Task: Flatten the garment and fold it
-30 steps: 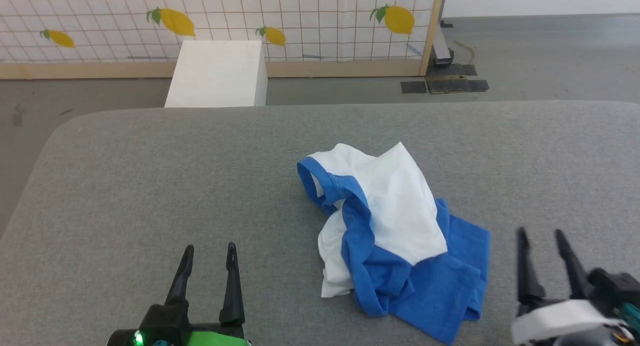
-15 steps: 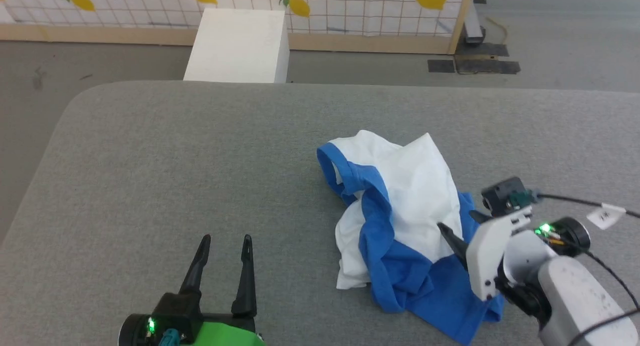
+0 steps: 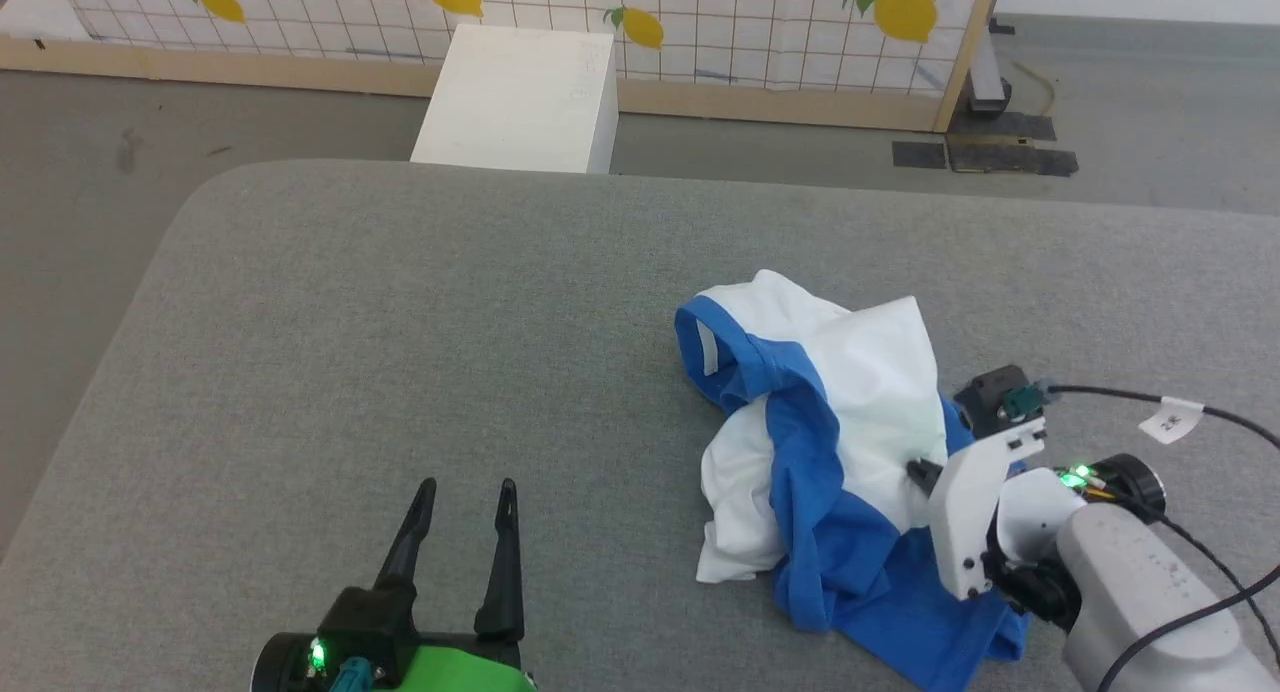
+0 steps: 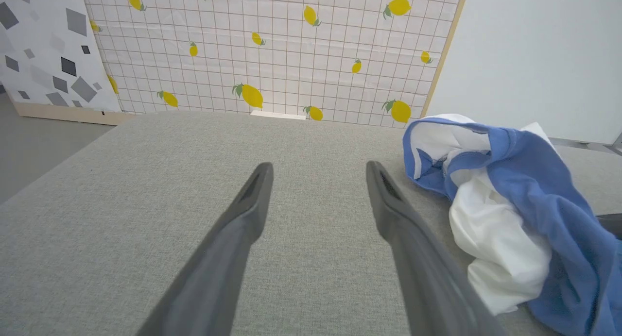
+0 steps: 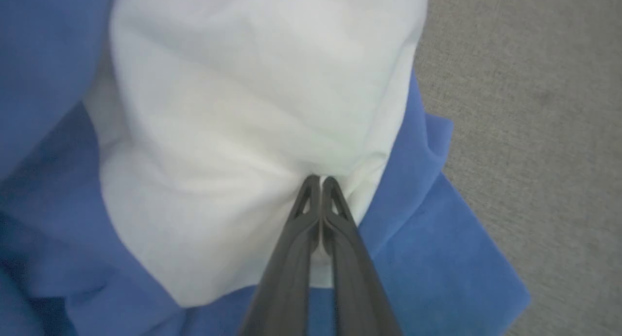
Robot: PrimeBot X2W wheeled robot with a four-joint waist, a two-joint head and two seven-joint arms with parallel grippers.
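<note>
The garment, a white T-shirt with blue sleeves and collar, lies crumpled on the grey padded table, right of centre. My right gripper presses into its white fabric from the right, jaws shut with a pinch of white cloth puckered at the tips. Blue cloth spreads beneath. My left gripper stands open near the front edge, well left of the garment, with nothing between its fingers.
A white box stands on the floor beyond the table's far edge. Behind it runs a lemon-patterned screen in a wooden frame. Cables trail from my right wrist.
My right gripper reached from the lower right into the garment and shut on its white fabric. The head camera shifted, so the whole scene sits further right. The left gripper stayed open.
</note>
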